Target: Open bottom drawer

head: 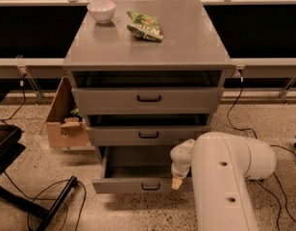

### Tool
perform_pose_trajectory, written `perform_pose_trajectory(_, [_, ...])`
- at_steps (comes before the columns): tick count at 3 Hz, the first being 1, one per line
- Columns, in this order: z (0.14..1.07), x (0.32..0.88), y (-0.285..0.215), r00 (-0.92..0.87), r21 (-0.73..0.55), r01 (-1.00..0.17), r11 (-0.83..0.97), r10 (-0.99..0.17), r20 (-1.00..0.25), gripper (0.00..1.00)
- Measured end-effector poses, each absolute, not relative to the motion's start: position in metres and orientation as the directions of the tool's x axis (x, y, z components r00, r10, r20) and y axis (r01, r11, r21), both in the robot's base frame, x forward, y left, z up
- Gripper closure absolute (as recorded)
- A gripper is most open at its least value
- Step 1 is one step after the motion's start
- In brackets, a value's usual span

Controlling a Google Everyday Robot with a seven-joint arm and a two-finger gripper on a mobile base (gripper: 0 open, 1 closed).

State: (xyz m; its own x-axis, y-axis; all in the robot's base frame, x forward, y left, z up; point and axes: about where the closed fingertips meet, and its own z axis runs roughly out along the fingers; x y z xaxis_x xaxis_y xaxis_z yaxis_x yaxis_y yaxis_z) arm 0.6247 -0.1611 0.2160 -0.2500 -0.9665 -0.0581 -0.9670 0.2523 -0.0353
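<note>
The bottom drawer (124, 184) is the lowest of three grey drawers in the cabinet. It stands pulled out, its plain grey tray (138, 160) showing and its small black bar handle (151, 186) on the front. My gripper (177, 181) hangs at the end of the white arm (225, 177), over the right end of the drawer front, right of the handle. Only a pale fingertip shows. The middle drawer (148, 135) and top drawer (148, 99) sit slightly out.
A white bowl (101, 10) and a green chip bag (145, 26) lie on the cabinet top. A cardboard box (66, 117) stands left of the cabinet. Black chair legs (23, 196) and cables lie on the floor at left; more cables run at right.
</note>
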Motion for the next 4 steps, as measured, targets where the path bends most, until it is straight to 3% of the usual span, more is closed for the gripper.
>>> perform_pose_trajectory(1, [0.216,0.625,-0.161,-0.250,-0.035,-0.967,0.252,-0.967,-0.058,0.00])
perform_pose_trajectory(2, [0.200,0.591,-0.163,-0.262,-0.001,-0.965,0.263,-0.962,-0.079,0.00])
perform_pose_trajectory(4, [0.192,0.588,-0.166,-0.277,0.019,-0.961,0.276,-0.959,-0.060,0.00])
